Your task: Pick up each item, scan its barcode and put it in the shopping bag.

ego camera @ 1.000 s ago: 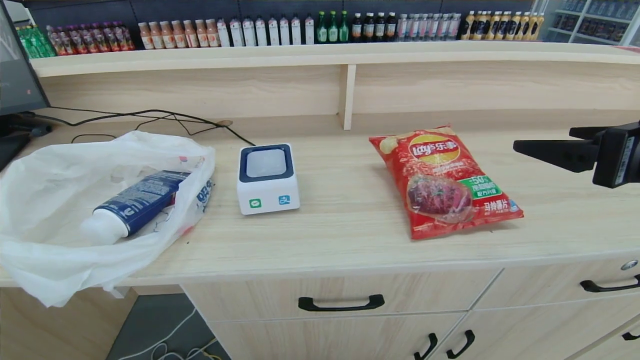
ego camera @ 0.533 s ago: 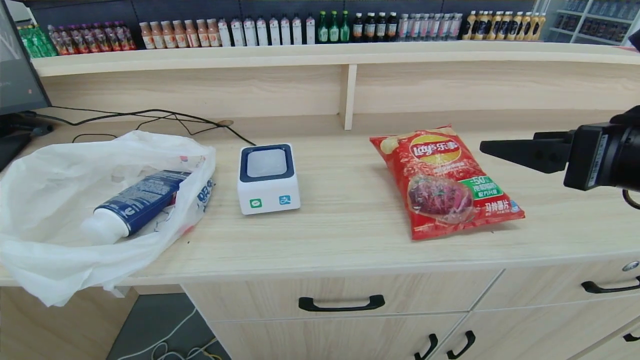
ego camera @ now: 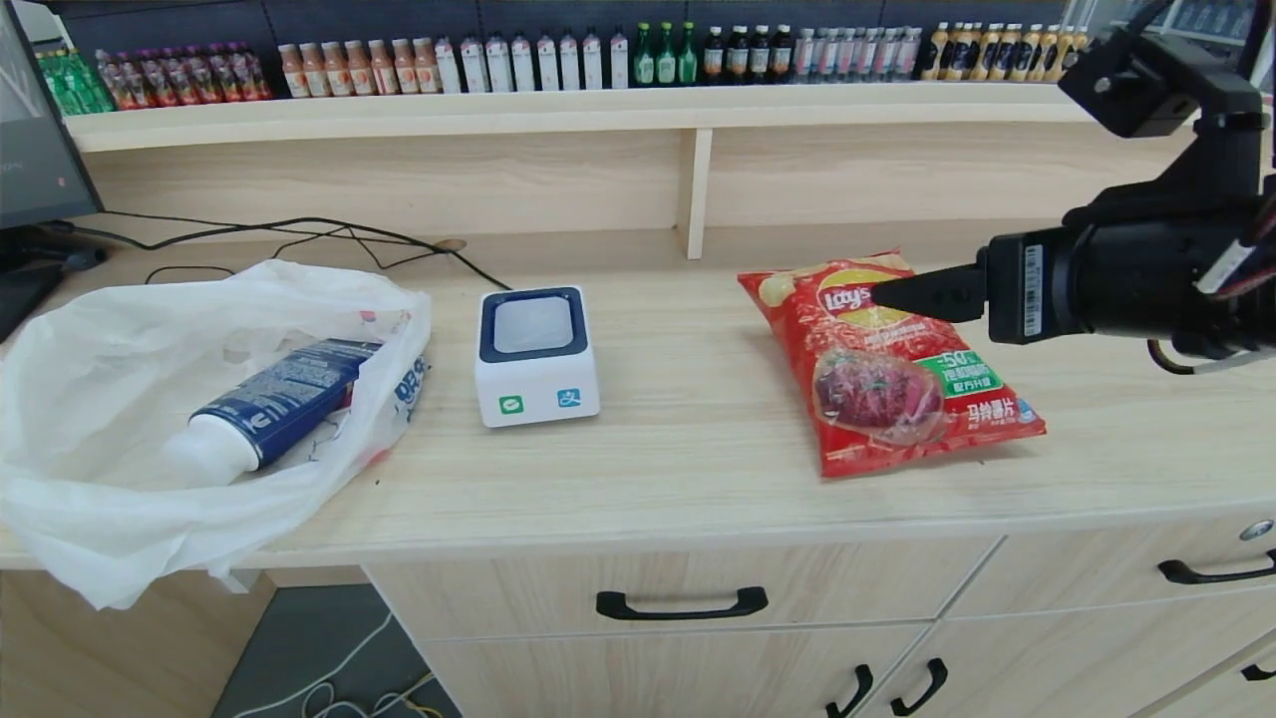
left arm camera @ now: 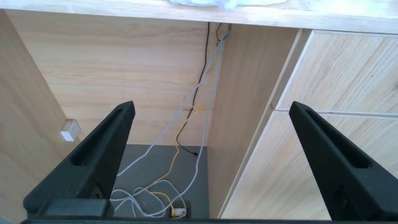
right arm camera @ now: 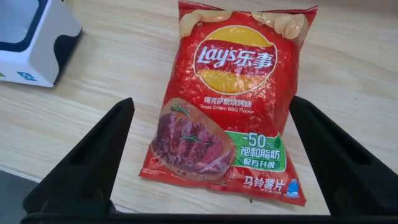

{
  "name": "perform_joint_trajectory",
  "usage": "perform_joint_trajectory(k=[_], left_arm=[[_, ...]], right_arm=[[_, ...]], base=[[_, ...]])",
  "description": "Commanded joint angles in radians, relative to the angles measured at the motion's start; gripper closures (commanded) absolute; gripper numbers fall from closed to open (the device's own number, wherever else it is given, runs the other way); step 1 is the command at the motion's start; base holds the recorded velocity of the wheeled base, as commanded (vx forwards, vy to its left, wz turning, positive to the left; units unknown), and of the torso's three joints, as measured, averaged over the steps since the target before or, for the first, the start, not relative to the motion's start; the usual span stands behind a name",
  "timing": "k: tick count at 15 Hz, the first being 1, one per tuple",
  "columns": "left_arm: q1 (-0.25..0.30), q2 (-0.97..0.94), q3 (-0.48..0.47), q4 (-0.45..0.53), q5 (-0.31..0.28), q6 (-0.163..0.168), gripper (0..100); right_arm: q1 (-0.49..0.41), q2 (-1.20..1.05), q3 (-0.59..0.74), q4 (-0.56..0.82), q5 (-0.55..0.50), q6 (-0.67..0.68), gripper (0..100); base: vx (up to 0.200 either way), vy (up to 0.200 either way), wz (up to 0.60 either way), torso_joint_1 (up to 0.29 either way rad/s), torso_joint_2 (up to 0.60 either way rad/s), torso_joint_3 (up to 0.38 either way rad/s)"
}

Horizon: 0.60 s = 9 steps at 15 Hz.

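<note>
Head view: chips (ego camera: 887, 389) lie flat on the counter (ego camera: 698, 449), well right of the scanner (ego camera: 536, 354). The right gripper (ego camera: 882, 295) hovers over their far end, fingers apart and empty. Step in hand: picking up the chips. Next move: descend, pinch the pack, then present its barcode. The bag (ego camera: 90, 399) already holds a tube (ego camera: 274, 399). The left gripper (left arm camera: 211, 107) hangs below the counter, fingers apart.

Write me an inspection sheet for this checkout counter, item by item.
Surface: light wooden counter.
Job's things: chip bag lies flat on the right. The scanner is in the middle, window up. The shopping bag is on the left, mouth open, overhanging the front edge, with a blue tube lying in it.
Clutter: nothing seen.
Grippers: right gripper open, above the chip bag. Left gripper open, low, below counter level.
Cables: black cable on the counter behind the scanner; loose floor cables under the counter.
Surroundings: bottle shelf behind, monitor far left, drawers below.
</note>
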Motion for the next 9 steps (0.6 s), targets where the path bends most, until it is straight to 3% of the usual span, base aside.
perform_joint_trajectory(k=[1, 5, 9], left_arm=[[0.000, 0.000, 0.000, 0.000, 0.000, 0.000, 0], [0.000, 0.000, 0.000, 0.000, 0.000, 0.000, 0], [-0.002, 0.000, 0.000, 0.000, 0.000, 0.000, 0]], right_arm=[[0.016, 0.105, -0.110, 0.040, -0.036, -0.002, 0], [0.034, 0.189, -0.235, 0.218, -0.041, 0.004, 0], [0.029, 0.232, -0.242, 0.236, -0.087, 0.018, 0]], base=[[0.000, 0.000, 0.00, 0.000, 0.00, 0.000], [0.000, 0.000, 0.00, 0.000, 0.00, 0.000], [0.000, 0.000, 0.00, 0.000, 0.00, 0.000]])
